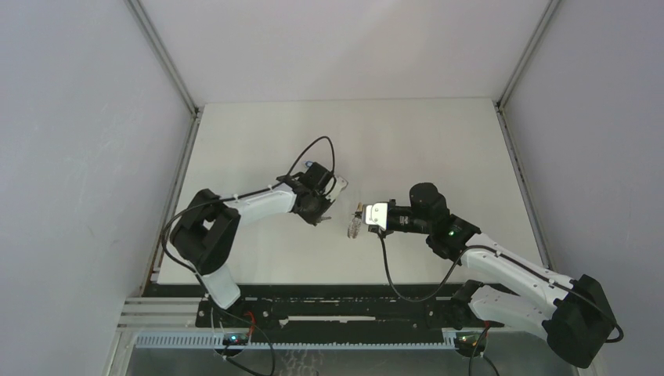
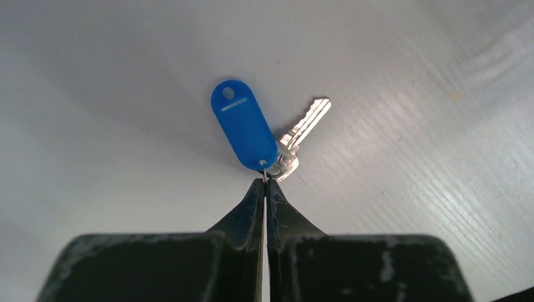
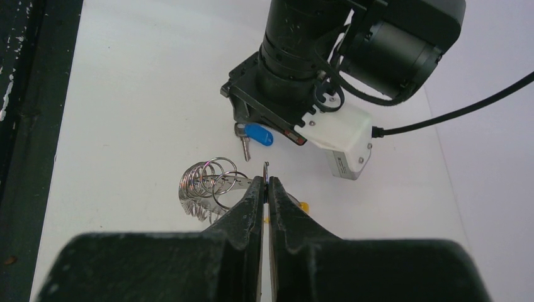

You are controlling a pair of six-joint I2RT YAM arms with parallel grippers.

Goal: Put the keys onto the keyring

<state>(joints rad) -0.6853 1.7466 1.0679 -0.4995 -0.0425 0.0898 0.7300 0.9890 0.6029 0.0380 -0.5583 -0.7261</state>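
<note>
Left pincer (image 2: pixel 265 184), closed tight, nips the blue-tagged key (image 2: pixel 301 135); right pincer (image 3: pixel 267 184) clamps the keyring (image 3: pixel 204 182).

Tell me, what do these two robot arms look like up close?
The left arm and right arm have white shells between bulky black joints, with black cables trailing off each. A small green light glows on the right arm. The left tool and right tool each have two black, scuffed, wedge-shaped fingers.
</note>
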